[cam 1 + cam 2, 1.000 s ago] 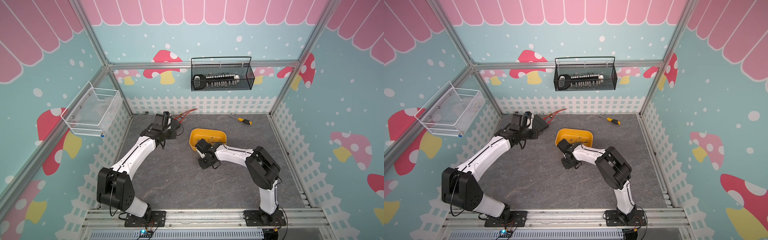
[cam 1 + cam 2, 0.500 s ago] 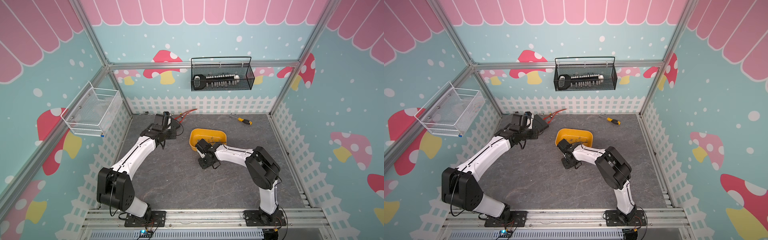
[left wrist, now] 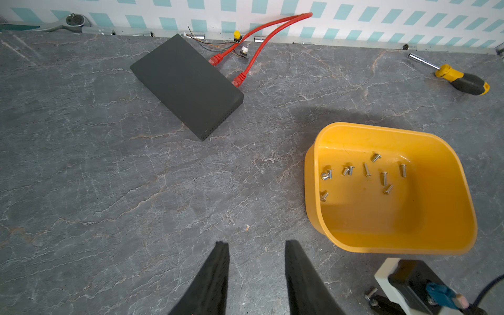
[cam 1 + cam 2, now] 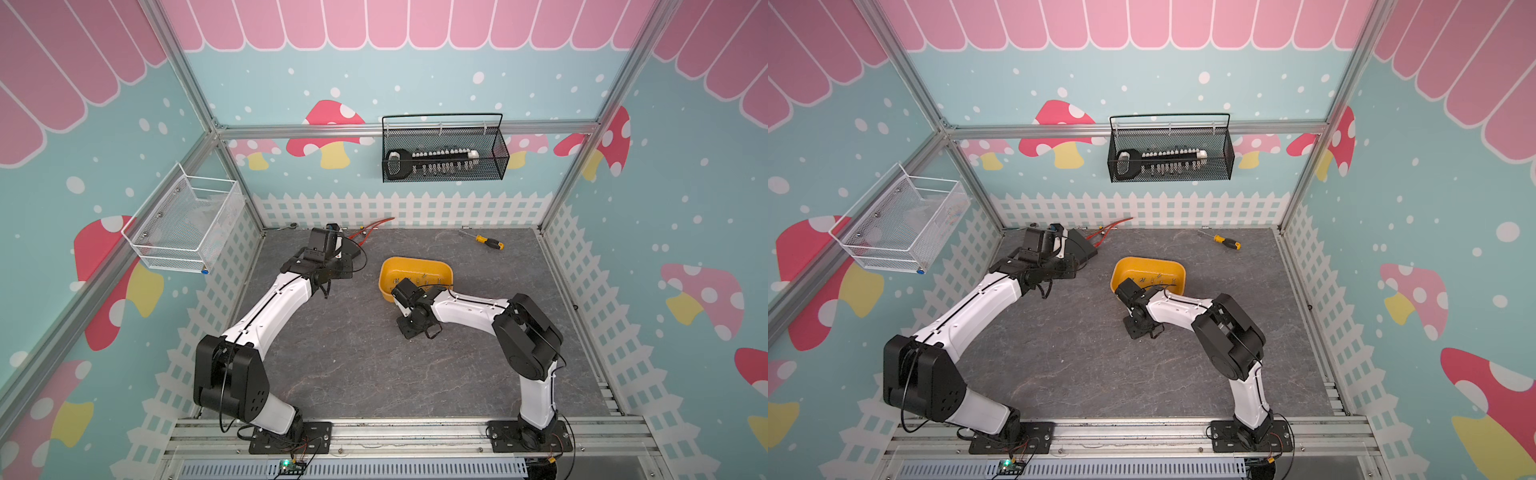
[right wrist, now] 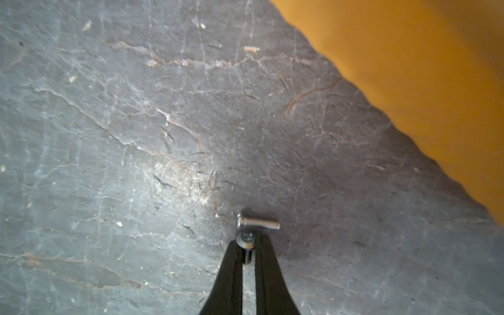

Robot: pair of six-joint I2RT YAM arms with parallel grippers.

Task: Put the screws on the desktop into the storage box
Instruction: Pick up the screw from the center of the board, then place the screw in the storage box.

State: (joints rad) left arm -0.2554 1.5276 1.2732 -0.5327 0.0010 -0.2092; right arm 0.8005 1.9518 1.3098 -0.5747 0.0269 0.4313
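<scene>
My right gripper (image 5: 246,244) is shut on a small silver screw (image 5: 246,241), pinched at the fingertips low on the dark grey desktop (image 5: 136,136). A second screw (image 5: 259,222) lies flat just beyond the tips, touching or nearly touching the held one. The yellow storage box (image 5: 409,68) stands close beside them. In both top views this gripper (image 4: 409,328) (image 4: 1136,330) points down at the desktop in front of the box (image 4: 386,291). My left gripper (image 3: 256,245) hangs open and empty over bare desktop. Several screws (image 3: 366,169) lie inside the box (image 3: 390,242).
A black flat block (image 3: 188,84) with red cables (image 3: 261,41) lies at the back left. A yellow-and-black screwdriver (image 3: 463,80) rests at the back right, a ratchet (image 3: 68,21) by the wall. A black mesh basket (image 4: 442,149) and a white one (image 4: 183,228) hang on the walls.
My right gripper's jaws have drawn together onto the screw. Neither arm has visibly shifted place in the top views.
</scene>
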